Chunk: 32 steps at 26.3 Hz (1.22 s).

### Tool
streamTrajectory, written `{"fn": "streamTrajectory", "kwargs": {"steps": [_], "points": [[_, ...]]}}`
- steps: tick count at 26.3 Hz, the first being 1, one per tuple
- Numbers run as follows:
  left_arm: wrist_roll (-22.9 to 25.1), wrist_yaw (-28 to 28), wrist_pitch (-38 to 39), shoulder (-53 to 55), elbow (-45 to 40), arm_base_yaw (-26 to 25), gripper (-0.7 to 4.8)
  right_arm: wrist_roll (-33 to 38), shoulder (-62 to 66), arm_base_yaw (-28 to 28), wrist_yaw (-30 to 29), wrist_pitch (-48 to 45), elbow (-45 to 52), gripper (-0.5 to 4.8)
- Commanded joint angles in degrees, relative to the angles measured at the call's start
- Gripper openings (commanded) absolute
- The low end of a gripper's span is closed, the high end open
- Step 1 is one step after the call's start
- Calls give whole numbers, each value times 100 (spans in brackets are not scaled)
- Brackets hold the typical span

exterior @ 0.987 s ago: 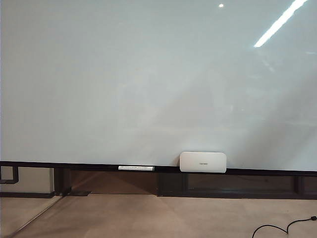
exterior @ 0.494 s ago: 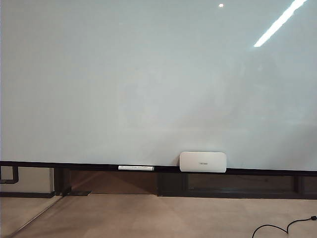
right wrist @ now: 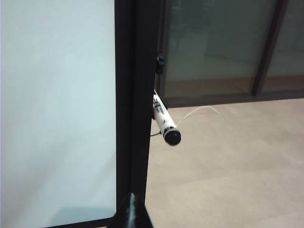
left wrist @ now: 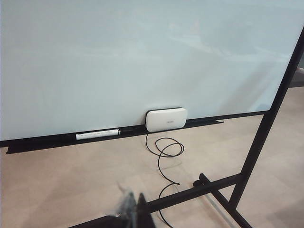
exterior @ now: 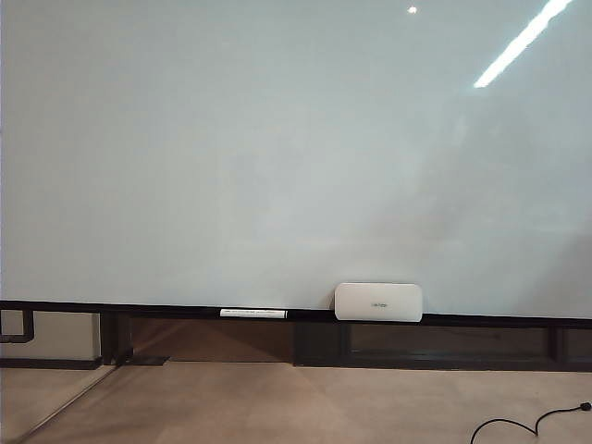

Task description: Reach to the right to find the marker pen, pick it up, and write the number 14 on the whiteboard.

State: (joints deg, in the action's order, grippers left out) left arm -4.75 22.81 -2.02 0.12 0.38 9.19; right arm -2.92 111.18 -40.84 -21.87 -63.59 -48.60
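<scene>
Your whiteboard [exterior: 277, 157], large, glossy, pale, bare of strokes, dark ledge [exterior: 139, 310] along its lower edge, white marker pen [exterior: 253, 314] lying flat on it, white rounded box [exterior: 378, 302] just beside, black cable [exterior: 527, 426] on floor.

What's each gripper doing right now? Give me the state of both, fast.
Left gripper: blurred at the frame edge, state cannot be told, nothing seen held.
Right gripper: closed, empty, short of the marker pen by the whiteboard frame.

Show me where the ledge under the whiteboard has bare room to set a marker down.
On the ledge, the stretch left of the lying marker is bare, and so is the stretch right of the white box toward the frame post. The short gap between marker and box is tighter. The whiteboard itself is unmarked.
</scene>
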Motion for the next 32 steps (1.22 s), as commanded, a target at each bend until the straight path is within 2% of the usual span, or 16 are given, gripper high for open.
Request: {"fn": "streamTrajectory", "kwargs": {"steps": [1, 4, 6, 12, 16, 19, 20, 23, 24, 25, 26, 28, 32], "points": [[-15, -116, -107, 4, 15, 0, -6, 11, 282, -103, -144, -103, -223, 23], [-15, -116, -105, 4, 15, 0, -6, 9, 671, -133, -118, -111, -485, 21], [-13, -125, -90, 11, 15, 0, -6, 11, 1128, -131, -251, -195, -874, -4], [28, -179, 11, 470, 15, 7, -6, -199, 1784, -131, -570, -417, -1541, -1], [262, -225, -979, 1362, 20, 7, -6, -278, 2205, -175, -903, -442, -2011, 6], [282, -223, -1543, 2000, 26, 7, -6, -317, 2356, -177, -1019, -485, -2166, 102], [282, -219, -1757, 2288, 33, 7, -6, -319, 2400, -177, -1021, -527, -2216, 118], [306, -210, -2264, 2872, 81, 7, -6, -424, 2400, -203, -999, -664, -2223, 118], [393, -190, -2367, 3141, 188, 7, -6, -457, 2400, -225, -1001, -787, -2223, 136], [452, -157, -2387, 3254, 240, 7, -6, -459, 2400, -240, -997, -837, -2232, 177], [566, -79, -2402, 3521, 385, 7, -6, -452, 2400, -247, -973, -831, -2293, 258], [603, 2, -2439, 3860, 544, 7, -6, -452, 2415, -251, -920, -824, -2391, 340], [634, 164, -2695, 4286, 649, 9, -6, -275, 2470, -251, -935, -647, -2708, 339]]}}
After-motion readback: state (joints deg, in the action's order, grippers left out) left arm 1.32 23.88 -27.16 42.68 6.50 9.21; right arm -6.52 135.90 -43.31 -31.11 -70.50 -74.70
